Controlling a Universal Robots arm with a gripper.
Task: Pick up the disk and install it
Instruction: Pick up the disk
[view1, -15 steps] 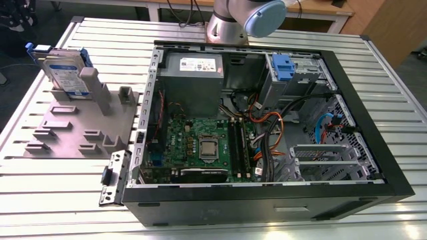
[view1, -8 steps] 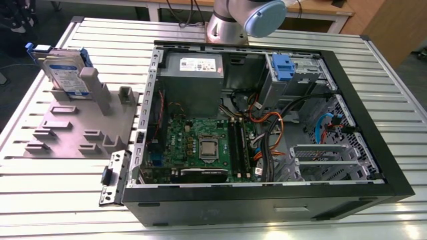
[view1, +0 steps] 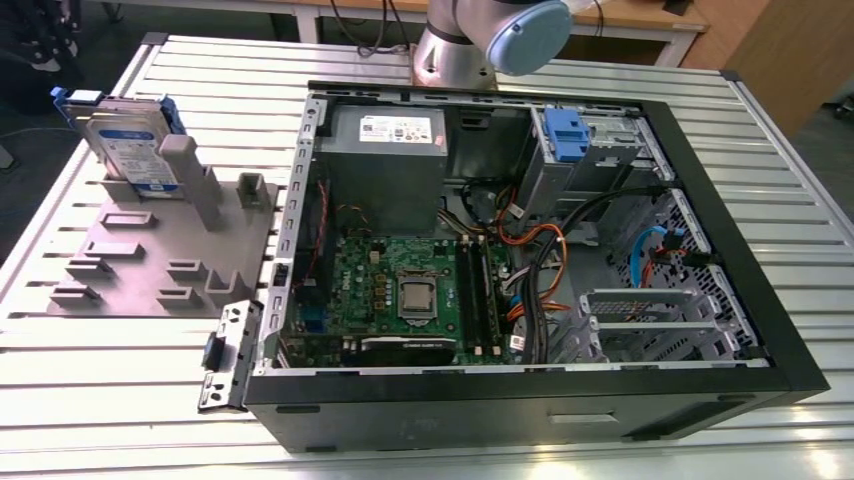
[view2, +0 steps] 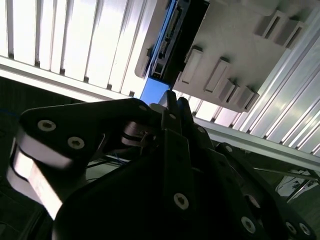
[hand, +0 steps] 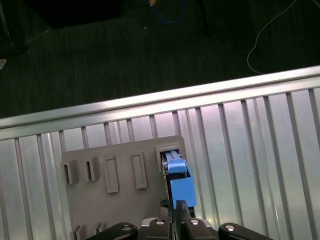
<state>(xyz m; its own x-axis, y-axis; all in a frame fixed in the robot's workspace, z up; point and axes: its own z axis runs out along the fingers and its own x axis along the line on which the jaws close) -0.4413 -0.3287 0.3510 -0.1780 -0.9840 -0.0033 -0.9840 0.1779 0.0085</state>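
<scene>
The disk (view1: 131, 140) stands on edge in a slot at the far corner of a grey fixture plate (view1: 134, 265). In the exterior view that is about ten o'clock from the middle of the open computer case (view1: 507, 410). Its white-and-blue label faces the camera, and blue rails frame it on both sides. The plate lies flat on the slatted metal table (view1: 80, 400), just beside the case at its nine o'clock side. It carries several other raised slots and posts (the same grey as the plate itself).

In the first wrist view the gripper (hand: 178, 206) hangs over the plate, lined up with the disk (hand: 180, 182), which is seen edge-on with a blue rail nearest the fingertips. How high the gripper is above the disk cannot be told. The fingers are drawn together with nothing between them. The second wrist view agrees: the two dark fingertips of the gripper (view2: 176, 102) meet, and the disk (view2: 172, 40) shows its connector edge and a blue rail past them.

Inside the case, a grey power supply (view1: 387, 135) sits at ten o'clock and a green motherboard (view1: 400, 280) at seven o'clock. A small blue latch tab (view1: 566, 135) sits at one o'clock, with orange cables (view1: 534, 245) near the middle. Beyond the case, at twelve o'clock, rises the arm (view1: 461, 50).
</scene>
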